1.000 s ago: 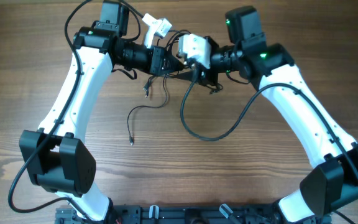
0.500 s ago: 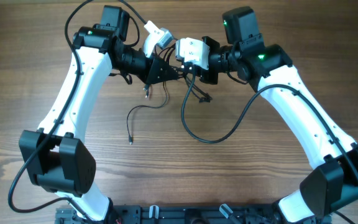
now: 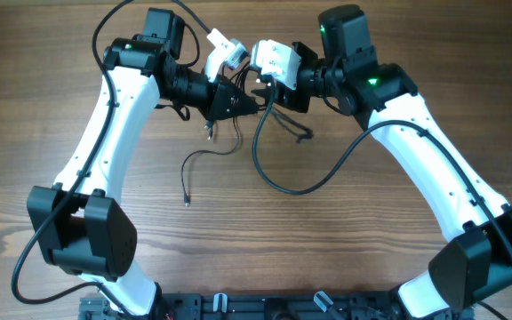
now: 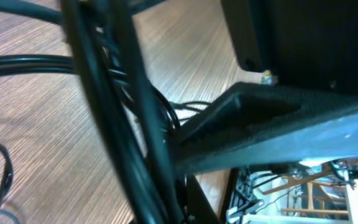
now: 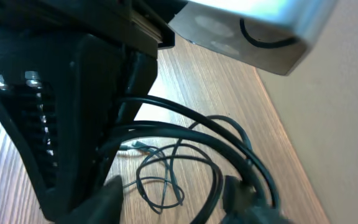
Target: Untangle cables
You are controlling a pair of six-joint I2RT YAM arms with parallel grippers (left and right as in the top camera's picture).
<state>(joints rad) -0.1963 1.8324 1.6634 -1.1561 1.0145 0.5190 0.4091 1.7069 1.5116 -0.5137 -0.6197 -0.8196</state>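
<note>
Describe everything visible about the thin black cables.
The cables are thin black cords hanging in loose overlapping loops above the wooden table. One strand trails toward the robot's base, ending in a small plug. Their upper parts vanish beneath the left gripper and right gripper; any grasp is hidden.

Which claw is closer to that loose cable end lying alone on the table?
Left. The left gripper is up-right of the loose cable end in the overhead view; the right gripper lies farther right.

Overhead top-down; wrist cameras near cables (image 3: 204,154)
</note>
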